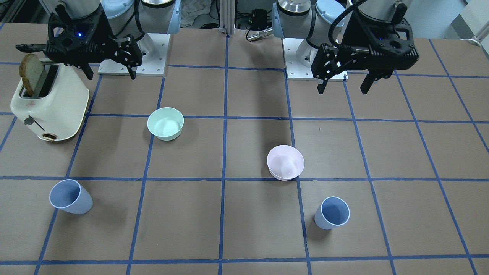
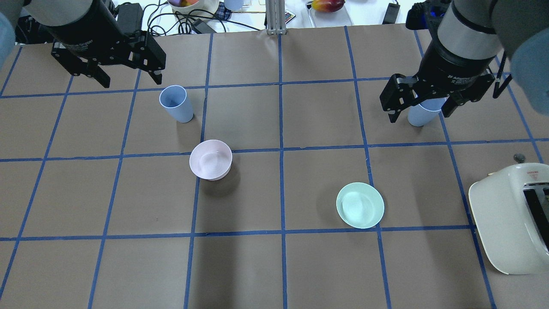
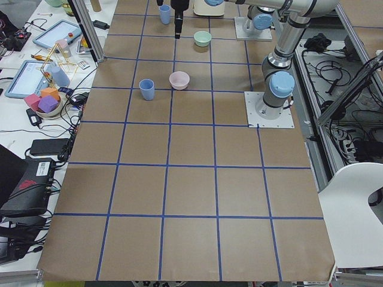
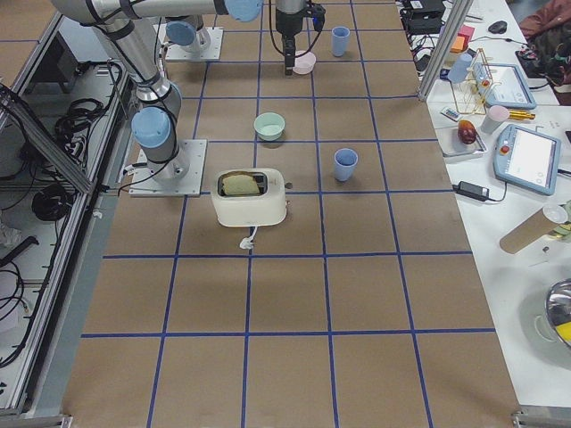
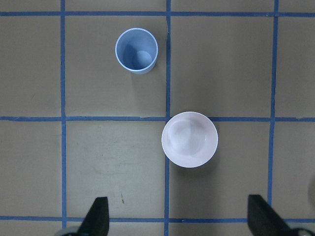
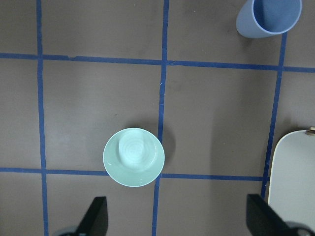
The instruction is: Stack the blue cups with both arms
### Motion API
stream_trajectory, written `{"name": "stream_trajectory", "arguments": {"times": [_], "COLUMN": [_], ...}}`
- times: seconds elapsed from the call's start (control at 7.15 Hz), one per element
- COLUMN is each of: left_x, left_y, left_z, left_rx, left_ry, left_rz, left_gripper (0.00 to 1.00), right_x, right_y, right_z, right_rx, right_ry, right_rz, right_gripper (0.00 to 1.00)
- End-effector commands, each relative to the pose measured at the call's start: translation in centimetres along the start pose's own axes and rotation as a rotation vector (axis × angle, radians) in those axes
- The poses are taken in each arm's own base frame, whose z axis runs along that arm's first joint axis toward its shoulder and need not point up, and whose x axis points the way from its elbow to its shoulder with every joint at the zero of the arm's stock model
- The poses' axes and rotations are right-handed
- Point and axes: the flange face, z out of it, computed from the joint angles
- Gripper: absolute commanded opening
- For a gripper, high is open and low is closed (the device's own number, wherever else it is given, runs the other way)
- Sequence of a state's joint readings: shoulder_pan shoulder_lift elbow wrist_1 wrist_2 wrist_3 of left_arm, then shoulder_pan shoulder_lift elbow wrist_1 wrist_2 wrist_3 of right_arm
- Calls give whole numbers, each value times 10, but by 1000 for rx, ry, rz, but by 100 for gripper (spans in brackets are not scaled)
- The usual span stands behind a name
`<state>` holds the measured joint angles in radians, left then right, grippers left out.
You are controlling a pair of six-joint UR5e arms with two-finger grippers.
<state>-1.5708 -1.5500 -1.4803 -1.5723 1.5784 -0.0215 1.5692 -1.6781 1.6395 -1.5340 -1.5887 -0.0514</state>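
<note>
Two blue cups stand upright and apart on the table. One cup [image 1: 332, 213] [image 2: 176, 103] is on my left side, beyond the pale pink bowl [image 1: 285, 162]; the left wrist view shows it [image 5: 137, 50] ahead of the bowl [image 5: 190, 139]. The other cup [image 1: 70, 196] [image 2: 419, 116] is on my right side, seen at the top right of the right wrist view [image 6: 268, 17]. My left gripper [image 1: 342, 87] [image 2: 132, 81] is open and empty, high above the table. My right gripper [image 1: 110, 76] [image 2: 418, 124] is open and empty, also held high.
A mint-green bowl [image 1: 165, 123] [image 6: 133, 157] sits on my right half. A cream toaster [image 1: 49, 103] [image 2: 510, 219] with a bread slice [image 1: 32, 74] stands at my near right. Cables and clutter lie beyond the table's far edge [image 2: 193, 17].
</note>
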Motion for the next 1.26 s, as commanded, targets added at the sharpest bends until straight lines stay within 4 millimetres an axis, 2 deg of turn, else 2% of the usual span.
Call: {"name": "stream_trajectory", "arguments": {"times": [0.0, 0.56, 0.84, 0.98, 1.12], "left_x": [0, -4, -7, -7, -8], "left_y": [0, 0, -15, -38, -66], "left_z": [0, 0, 14, 46, 86], "left_rx": [1, 1, 5, -7, -13], "left_ry": [0, -8, -2, -6, -10], "left_rz": [0, -6, -11, -11, 14], "left_gripper": [100, 100, 100, 100, 100], "right_x": [0, 0, 0, 0, 0], "right_y": [-1, -3, -4, -4, -5], "right_z": [11, 20, 19, 20, 21], "right_rx": [-18, -37, -31, -29, -31], "right_ry": [-3, -4, -3, 0, 1], "right_rz": [55, 46, 46, 39, 38], "right_gripper": [100, 100, 100, 100, 100]}}
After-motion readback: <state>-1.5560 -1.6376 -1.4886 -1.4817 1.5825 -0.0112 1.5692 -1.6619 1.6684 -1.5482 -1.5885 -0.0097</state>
